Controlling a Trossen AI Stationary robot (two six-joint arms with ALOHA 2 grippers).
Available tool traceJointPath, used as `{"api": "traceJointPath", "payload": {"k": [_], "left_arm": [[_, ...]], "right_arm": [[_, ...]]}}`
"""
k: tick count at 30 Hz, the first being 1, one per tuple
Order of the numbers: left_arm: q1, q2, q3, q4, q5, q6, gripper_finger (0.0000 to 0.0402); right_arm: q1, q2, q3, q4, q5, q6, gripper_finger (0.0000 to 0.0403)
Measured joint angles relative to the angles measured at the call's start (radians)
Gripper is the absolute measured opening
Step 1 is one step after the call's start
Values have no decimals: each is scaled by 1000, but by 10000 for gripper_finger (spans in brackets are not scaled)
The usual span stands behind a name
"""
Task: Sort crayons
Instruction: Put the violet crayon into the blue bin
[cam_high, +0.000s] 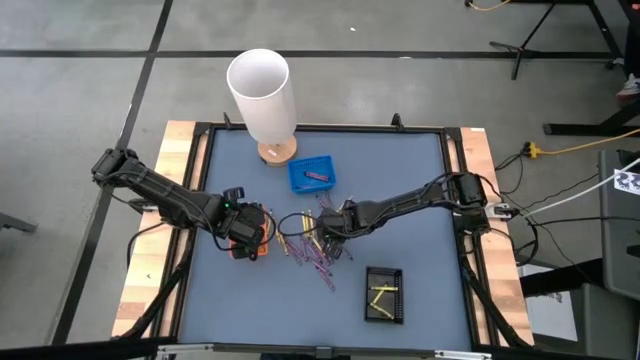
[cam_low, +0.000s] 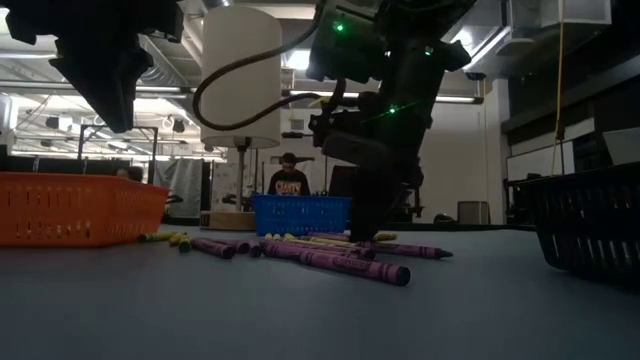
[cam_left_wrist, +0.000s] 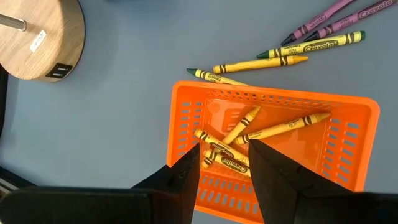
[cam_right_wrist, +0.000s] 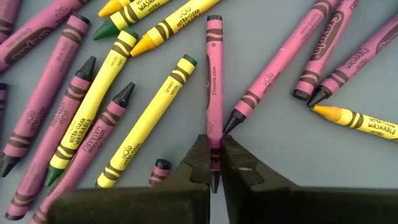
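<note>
A loose heap of yellow, orange-gold and purple-pink crayons lies flat on the blue-grey mat at mid-table. My right gripper is down in the heap, pointing steeply down, shut on one purple-pink crayon. My left gripper hangs open above the orange tray, which holds several orange-gold crayons. It touches nothing. More yellow and purple crayons lie on the mat beside that tray. My right gripper pinches the purple-pink crayon between its two fingers, on its two long sides just above its pointed end. The fingers come from above, slanting down, across the crayon. The crayon lies level among the others; whether it is off the mat, I cannot tell.
A blue tray with a purple crayon stands behind the heap, and a black tray with yellow crayons at the near right. A tall white cylinder on a round wooden base stands at the far edge. A person shows in the room behind.
</note>
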Motion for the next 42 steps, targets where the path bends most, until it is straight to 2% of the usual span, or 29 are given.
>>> {"api": "traceJointPath", "payload": {"k": [11,19,24,29,37,42], "left_arm": [[0,0,0,1,0,0,120],[0,0,0,1,0,0,120],[0,1,0,2,0,0,120],[0,1,0,2,0,0,120],[0,1,0,2,0,0,120],[0,1,0,3,0,0,120]], "right_arm": [[0,7,118,-132,-14,-76,22],[0,6,256,-298,-111,-136,23],[0,5,339,-350,-117,-195,23],[-10,4,402,-355,-51,-290,23],[-95,2,426,-334,181,-497,24],[-183,8,426,-284,162,-578,24]]}}
